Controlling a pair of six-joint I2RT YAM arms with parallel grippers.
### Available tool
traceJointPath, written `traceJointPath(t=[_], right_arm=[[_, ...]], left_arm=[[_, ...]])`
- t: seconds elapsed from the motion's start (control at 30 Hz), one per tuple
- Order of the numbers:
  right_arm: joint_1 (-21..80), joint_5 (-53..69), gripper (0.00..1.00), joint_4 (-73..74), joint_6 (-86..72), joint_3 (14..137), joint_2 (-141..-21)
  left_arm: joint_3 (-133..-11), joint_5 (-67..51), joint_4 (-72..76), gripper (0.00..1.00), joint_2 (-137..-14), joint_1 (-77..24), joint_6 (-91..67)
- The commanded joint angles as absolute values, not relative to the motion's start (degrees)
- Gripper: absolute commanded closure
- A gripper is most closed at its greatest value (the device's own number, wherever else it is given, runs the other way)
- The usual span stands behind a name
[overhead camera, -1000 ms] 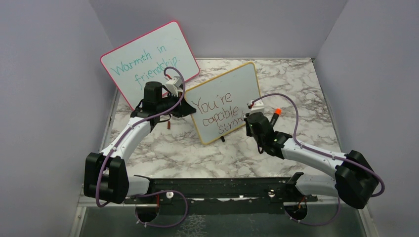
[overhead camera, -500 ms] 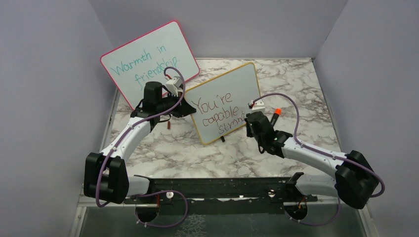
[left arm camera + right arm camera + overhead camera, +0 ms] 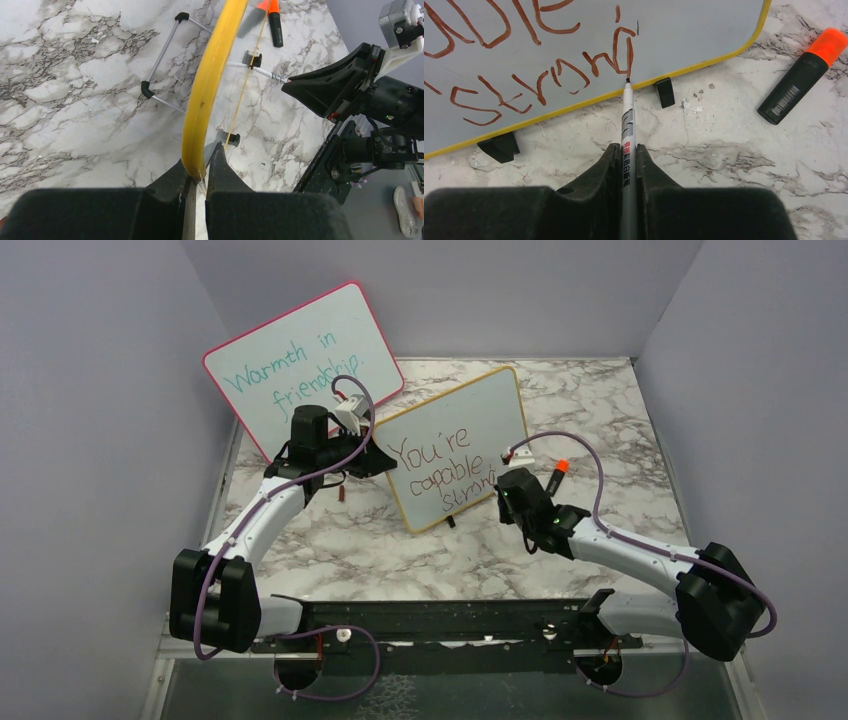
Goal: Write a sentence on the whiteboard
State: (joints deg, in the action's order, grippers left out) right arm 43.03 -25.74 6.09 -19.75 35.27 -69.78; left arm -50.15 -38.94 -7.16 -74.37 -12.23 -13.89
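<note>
The yellow-framed rectangular whiteboard (image 3: 470, 422) is standing just ahead of both claws. We are pinching its edge in our left claw (image 3: 201, 171), shown only by that wrist view; our right claw (image 3: 628, 150) is clamping a slim grey pen (image 3: 628, 117), its tip at the red-brown sentence (image 3: 549, 77).

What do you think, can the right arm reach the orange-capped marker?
Probably yes: the marker lies uncovered on the table nearby. But the right gripper is shut on the pen, so it couldn't grasp.
</note>
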Motion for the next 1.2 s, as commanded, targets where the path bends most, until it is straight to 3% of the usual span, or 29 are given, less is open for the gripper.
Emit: traceJointPath(t=[0.0,0.7,1.17], right_arm=[[42.8,-23.39,0.99,6.68,-20.67,35.65,-70.49],[42.8,-18.71,0.99,3.75,-20.08,36.03,-67.5],[41.83,-29.99,1.0,8.72,-20.71,35.99,-64.42]], left_arm=[[-48.63,-22.05,-14.94,1.0,-76.11,-10.55,-4.49],[-48.6,-21.86,-14.94,1.0,-75.93,-10.46,-4.46],[-48.69,-21.53,-14.94,1.0,-75.83,-10.28,-4.66]])
